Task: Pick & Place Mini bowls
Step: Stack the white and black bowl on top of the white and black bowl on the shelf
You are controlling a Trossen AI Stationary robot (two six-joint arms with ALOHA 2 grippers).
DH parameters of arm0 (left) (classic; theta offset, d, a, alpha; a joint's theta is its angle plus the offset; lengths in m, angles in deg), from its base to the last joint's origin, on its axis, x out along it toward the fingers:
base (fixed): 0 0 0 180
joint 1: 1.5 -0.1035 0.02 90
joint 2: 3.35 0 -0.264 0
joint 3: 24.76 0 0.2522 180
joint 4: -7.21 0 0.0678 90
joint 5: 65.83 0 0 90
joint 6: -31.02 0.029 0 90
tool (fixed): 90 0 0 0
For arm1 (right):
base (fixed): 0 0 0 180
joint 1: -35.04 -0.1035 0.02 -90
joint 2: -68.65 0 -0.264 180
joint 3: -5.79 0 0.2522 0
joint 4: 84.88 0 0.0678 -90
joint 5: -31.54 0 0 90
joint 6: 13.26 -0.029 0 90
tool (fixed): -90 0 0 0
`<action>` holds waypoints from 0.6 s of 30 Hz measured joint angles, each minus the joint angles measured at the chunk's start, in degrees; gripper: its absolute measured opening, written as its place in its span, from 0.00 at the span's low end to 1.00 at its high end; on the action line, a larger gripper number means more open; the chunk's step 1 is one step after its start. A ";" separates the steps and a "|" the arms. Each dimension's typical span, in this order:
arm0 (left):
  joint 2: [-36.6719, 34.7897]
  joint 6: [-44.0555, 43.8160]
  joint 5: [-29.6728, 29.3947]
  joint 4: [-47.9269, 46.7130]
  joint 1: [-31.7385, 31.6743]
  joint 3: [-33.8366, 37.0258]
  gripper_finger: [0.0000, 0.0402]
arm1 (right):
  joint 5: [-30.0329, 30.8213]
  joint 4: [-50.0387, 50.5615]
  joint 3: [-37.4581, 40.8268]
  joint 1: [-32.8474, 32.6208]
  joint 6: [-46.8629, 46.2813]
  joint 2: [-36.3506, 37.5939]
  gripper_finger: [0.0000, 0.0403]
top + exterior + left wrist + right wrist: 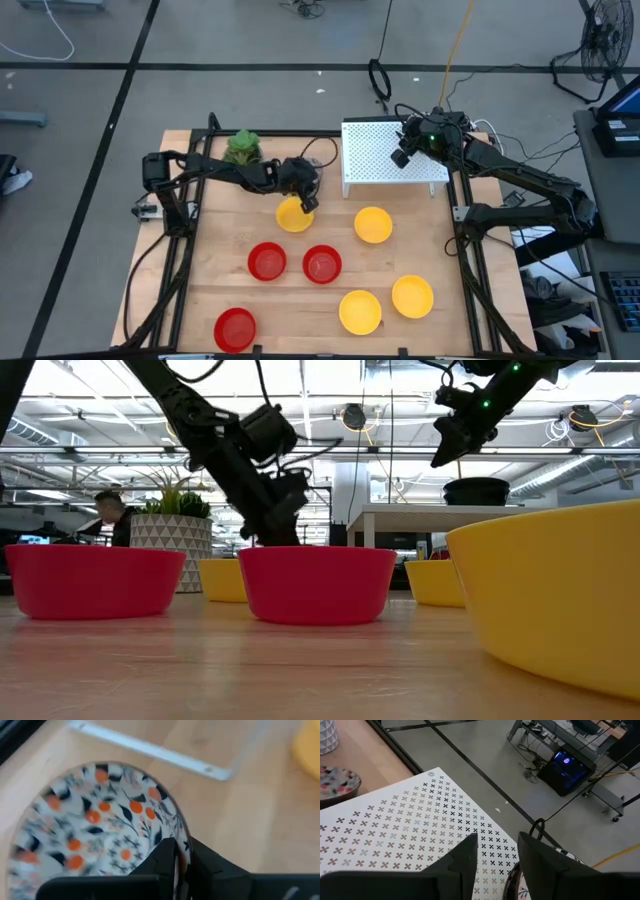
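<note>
Pinching the floral bowl (100, 827) rim, left claw (176, 865) grips thin, slippery-looking ware; right claw (497, 851) hangs open over the shelf (410, 837)

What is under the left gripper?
A flowered bowl; the left gripper is shut on its rim. Its fingers cover part of it; in the high view the arm hides the bowl. The right gripper hangs above the white shelf.

two dark, slim jointed arms with black cables looped along them; the right arm (520, 180) shows a small green light.
</note>
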 joint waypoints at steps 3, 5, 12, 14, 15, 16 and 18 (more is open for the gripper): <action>-2.84 1.93 1.65 0.48 0.56 0.00 0.06 | -0.04 0.01 0.00 -0.05 0.48 0.00 0.32; -5.42 2.20 4.16 0.69 0.87 0.00 0.03 | -0.30 0.01 0.00 -0.44 1.43 0.00 0.32; -12.41 4.19 14.82 1.24 4.87 -0.03 0.07 | -19.51 -1.58 0.00 -3.31 2.59 0.00 0.30; -13.32 5.55 17.42 1.11 6.76 -0.04 0.05 | -29.11 -2.23 0.00 -4.78 2.57 0.00 0.29; -13.39 6.07 18.62 1.41 7.75 -0.04 0.04 | -33.69 -2.76 0.00 -5.65 2.58 0.00 0.29; -13.32 6.38 19.75 1.98 8.78 -0.04 0.03 | -38.07 -3.61 0.00 -6.53 2.57 0.00 0.28; -13.28 6.54 22.04 2.13 10.58 -0.04 0.03 | -44.78 -5.21 0.00 -8.69 2.55 0.00 0.29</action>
